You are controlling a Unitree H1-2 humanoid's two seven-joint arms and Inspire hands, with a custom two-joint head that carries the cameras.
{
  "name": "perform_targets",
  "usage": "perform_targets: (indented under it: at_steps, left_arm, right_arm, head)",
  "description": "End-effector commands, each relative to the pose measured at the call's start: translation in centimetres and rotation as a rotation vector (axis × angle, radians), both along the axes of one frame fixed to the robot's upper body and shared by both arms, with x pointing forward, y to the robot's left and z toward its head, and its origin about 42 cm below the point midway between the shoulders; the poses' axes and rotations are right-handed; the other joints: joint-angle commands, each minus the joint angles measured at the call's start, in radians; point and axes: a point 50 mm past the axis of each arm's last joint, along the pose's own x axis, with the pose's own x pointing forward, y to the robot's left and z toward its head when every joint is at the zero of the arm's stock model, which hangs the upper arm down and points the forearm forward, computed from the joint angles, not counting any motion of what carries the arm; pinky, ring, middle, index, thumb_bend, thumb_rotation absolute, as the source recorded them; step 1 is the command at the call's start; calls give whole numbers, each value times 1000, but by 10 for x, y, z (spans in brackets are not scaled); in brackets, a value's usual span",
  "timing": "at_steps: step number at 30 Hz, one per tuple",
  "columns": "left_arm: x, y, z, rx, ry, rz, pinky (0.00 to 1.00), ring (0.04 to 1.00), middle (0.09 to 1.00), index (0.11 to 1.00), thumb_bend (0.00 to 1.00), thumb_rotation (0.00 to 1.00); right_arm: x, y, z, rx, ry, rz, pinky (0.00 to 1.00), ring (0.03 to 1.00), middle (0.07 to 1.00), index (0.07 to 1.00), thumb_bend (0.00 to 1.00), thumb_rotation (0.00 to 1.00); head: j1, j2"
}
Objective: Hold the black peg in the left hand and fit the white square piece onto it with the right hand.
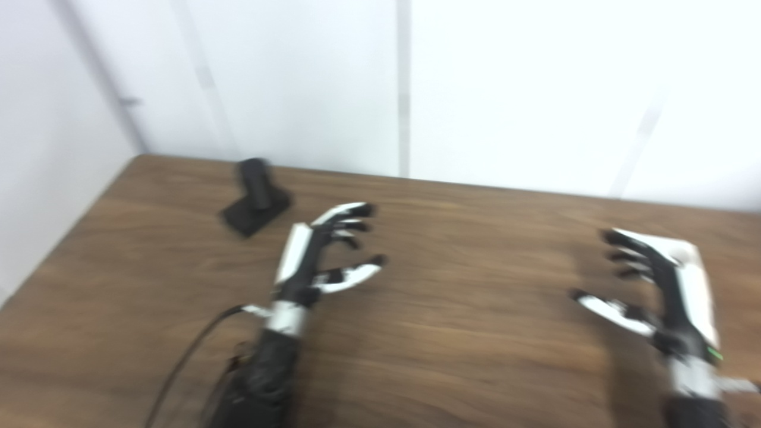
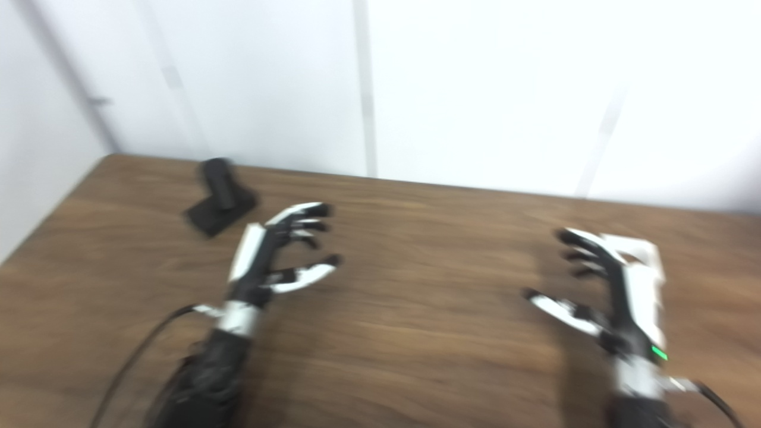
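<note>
Nothing is done yet — our left hand [image 1: 324, 255] and right hand [image 1: 654, 291] both hover open and empty, the peg [image 1: 255, 199] standing untouched far left on the table [image 1: 452, 333], the white piece [image 2: 639, 249] lying behind the right hand — so grasping and fitting remain.

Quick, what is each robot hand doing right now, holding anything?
Left hand: open, empty, near the black peg.
Right hand: open, empty, beside the white square piece.

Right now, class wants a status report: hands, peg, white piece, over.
Both hands open, left, right, holding nothing. Peg on table, far left, untouched. White piece lies behind right hand. Nothing in the way.
</note>
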Motion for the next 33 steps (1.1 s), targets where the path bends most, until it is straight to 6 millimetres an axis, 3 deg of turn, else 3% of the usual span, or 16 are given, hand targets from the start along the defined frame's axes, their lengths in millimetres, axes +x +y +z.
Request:
perform_targets:
  at_steps: [1, 4, 9, 23, 28, 33]
  left_arm:
    - [0, -20, -6, -14, -7, -10, 520, 678, 757, 737, 599, 0]
    - [2, -27, -8, 1, -14, -14, 528, 692, 761, 743, 594, 0]
    - [5, -31, -11, -5, -14, -14, 546, 701, 762, 739, 600, 0]
    - [4, -30, -7, 17, -24, 10, 536, 706, 760, 723, 614, 4]
    - [9, -23, 8, -1, -55, -4, 512, 674, 736, 698, 693, 102]
    - [21, -3, 31, 29, -64, -34, 503, 622, 669, 650, 769, 98]
  right_arm:
    - [4, -4, 18, 22, -82, 14, 554, 661, 731, 703, 624, 0]
    - [3, -6, 22, 40, -69, -3, 576, 673, 737, 704, 620, 0]
    - [3, -7, 26, 0, -98, 5, 525, 647, 710, 686, 622, 0]
    - [-3, 4, 35, 18, -98, 11, 492, 632, 708, 677, 635, 0]
    - [-4, 2, 39, 18, -98, 8, 488, 630, 706, 680, 630, 0]
    - [-4, 0, 39, 16, -110, 2, 495, 620, 689, 666, 644, 0]
  head:
    - [44, -22]
    - [56, -27]
    - [66, -34]
    - [67, -35]
    - [74, -30]
    - [76, -30]
